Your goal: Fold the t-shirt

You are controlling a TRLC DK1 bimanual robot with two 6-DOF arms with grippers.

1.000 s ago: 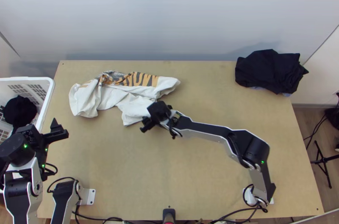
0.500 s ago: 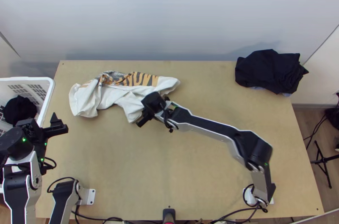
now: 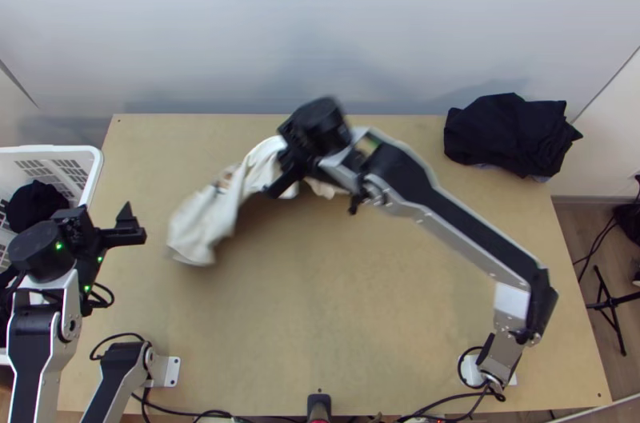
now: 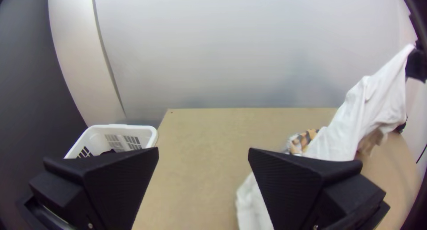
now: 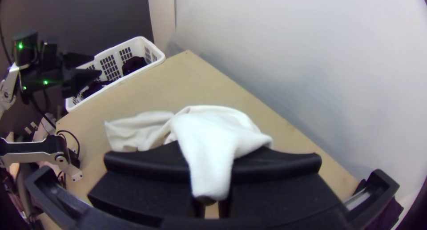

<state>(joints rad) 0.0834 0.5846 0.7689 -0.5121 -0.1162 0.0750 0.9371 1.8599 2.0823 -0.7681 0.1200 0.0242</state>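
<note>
The right claw [image 3: 282, 181] is clamped on part of the white t-shirt [image 3: 210, 223], raised above the bench [image 3: 360, 327] left of its middle, towards the far edge. The bunched shirt trails from it towards the left edge, an orange-and-black striped print [image 4: 304, 140] peeking out. The right arm [image 3: 480, 233] slants out from the near right corner, sharply bent. The left claw [image 3: 131, 225] stands wide open just inside the left edge.
</note>
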